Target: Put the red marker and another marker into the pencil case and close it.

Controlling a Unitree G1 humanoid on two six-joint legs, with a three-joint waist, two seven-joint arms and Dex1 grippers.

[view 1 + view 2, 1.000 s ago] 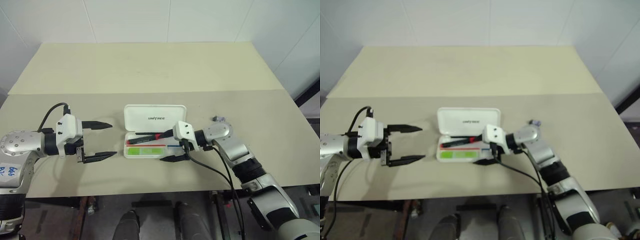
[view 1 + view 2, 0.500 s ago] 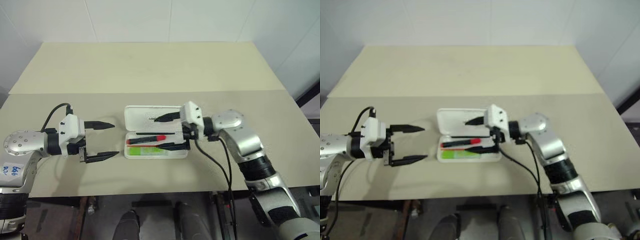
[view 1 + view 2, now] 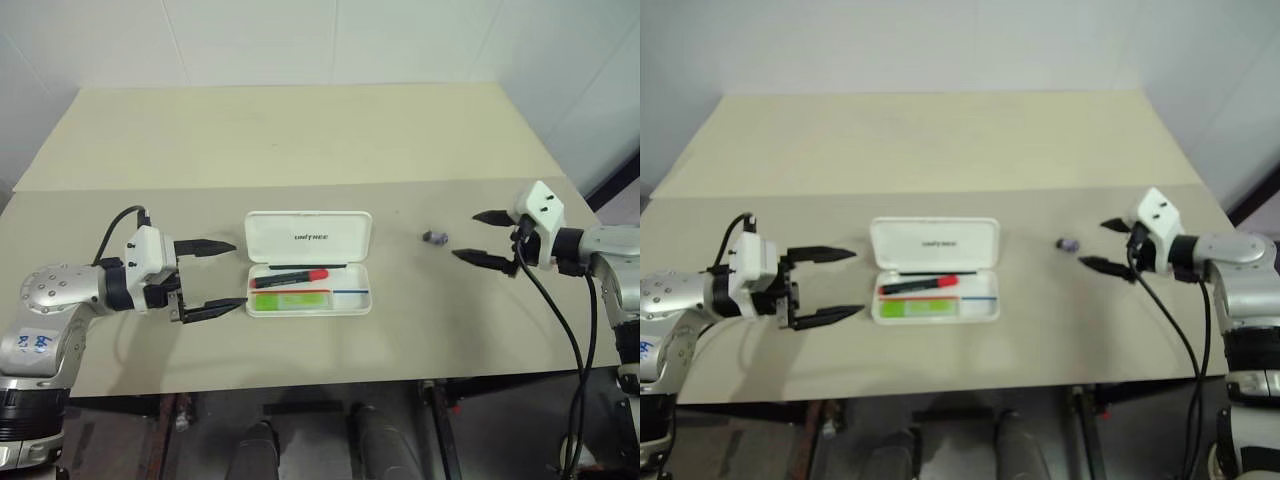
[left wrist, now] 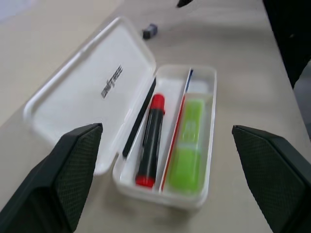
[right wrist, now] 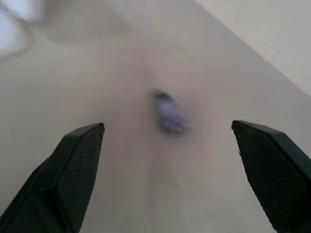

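Observation:
The white pencil case (image 3: 309,238) lies open at the table's middle, its lid flat behind the tray. Inside it the red marker (image 3: 290,277) lies along the back and the lime-green marker (image 3: 291,299) along the front; the left wrist view shows the red marker (image 4: 151,140) and the green marker (image 4: 186,152) side by side. My left gripper (image 3: 211,276) hovers open just left of the case, pointing at it, holding nothing. My right gripper (image 3: 481,237) is open and empty far to the right, pointing back toward the case.
A tiny purple object (image 3: 435,238) lies on the table between the case and my right gripper, and shows ahead of that gripper as the purple object (image 5: 170,116). The table's front edge runs close below the case. Bare tabletop stretches behind it.
My right gripper let go of the red marker, which now lies in the case, and swung far to the right, away from the case. The left gripper has hardly moved.

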